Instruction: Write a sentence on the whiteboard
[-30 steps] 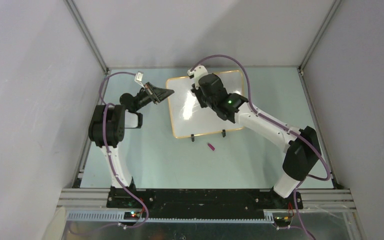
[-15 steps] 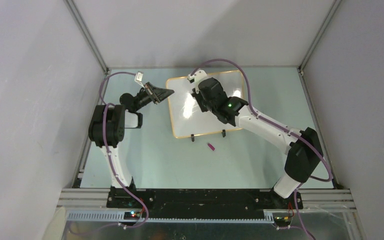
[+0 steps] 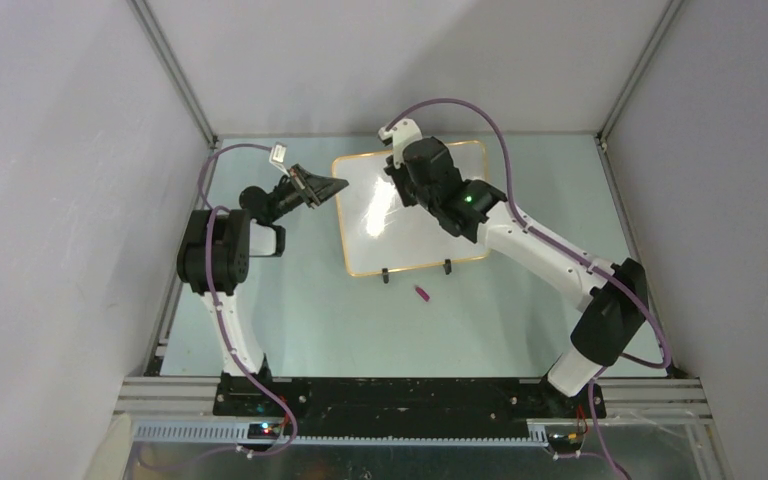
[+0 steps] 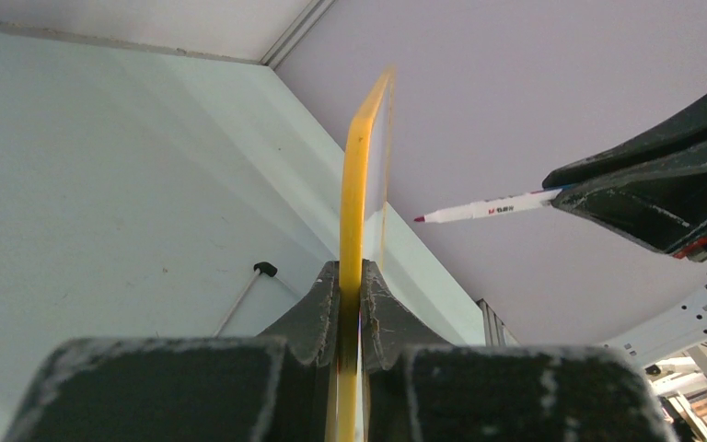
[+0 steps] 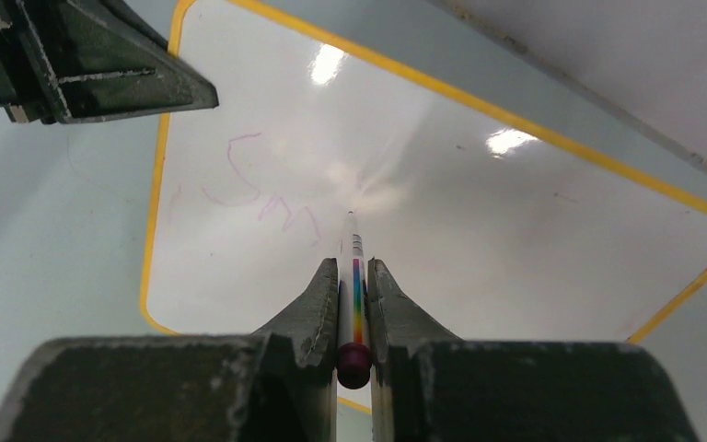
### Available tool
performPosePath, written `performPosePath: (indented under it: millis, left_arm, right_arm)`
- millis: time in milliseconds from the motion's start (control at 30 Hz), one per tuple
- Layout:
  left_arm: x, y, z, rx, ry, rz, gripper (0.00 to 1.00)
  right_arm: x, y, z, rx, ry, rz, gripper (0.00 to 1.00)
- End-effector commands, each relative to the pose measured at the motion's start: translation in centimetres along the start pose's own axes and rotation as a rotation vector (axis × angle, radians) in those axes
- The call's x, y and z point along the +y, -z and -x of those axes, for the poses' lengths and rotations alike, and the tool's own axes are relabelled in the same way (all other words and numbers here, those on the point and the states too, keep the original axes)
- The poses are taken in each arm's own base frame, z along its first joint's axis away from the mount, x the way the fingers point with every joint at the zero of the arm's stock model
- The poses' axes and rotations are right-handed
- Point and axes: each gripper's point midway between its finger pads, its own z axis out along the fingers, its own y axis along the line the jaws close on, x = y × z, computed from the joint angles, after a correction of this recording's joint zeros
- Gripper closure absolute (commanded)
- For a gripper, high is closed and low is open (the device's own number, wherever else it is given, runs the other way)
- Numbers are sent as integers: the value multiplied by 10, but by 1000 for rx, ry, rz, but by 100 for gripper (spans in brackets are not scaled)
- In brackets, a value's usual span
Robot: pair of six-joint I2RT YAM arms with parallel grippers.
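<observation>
1. Two grippers are seen at the whiteboard [image 3: 412, 225], which is placed at the far middle of the table [image 3: 300, 320], its black clip feet at the near edge.
2. The board's yellow left edge is pinched by the left gripper [image 4: 351, 276].
3. A marker [image 5: 354, 304] is clamped in the right gripper [image 5: 353, 276] and pointed at the white surface; contact cannot be told.
4. Faint pink strokes [image 5: 272, 198] are seen left of the tip.
5. A small purple piece [image 3: 423, 294] is seen on the table just near of the board.

my left black two-finger gripper [image 4: 350, 276]: pinched, pointing 3 o'clock | my right black two-finger gripper [image 5: 353, 272]: pinched, arm stretched 10 o'clock
</observation>
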Motion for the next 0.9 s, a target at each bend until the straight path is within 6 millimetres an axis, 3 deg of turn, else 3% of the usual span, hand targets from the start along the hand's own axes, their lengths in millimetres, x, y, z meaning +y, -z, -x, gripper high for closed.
performPosePath:
  millis: [0,367,867]
  left_arm:
    - [-6,-3,-20,84,-55,-56,100]
    - [-6,-3,-20,83,-53,-55,100]
    - [-6,-3,-20,84,-55,-56,100]
  right_arm:
    - [-13,5,25,-53,-8,-20,100]
    - [-27,-9,29,-47,-18,-49,100]
    - [-30,-21,13,-6,-21,-55,100]
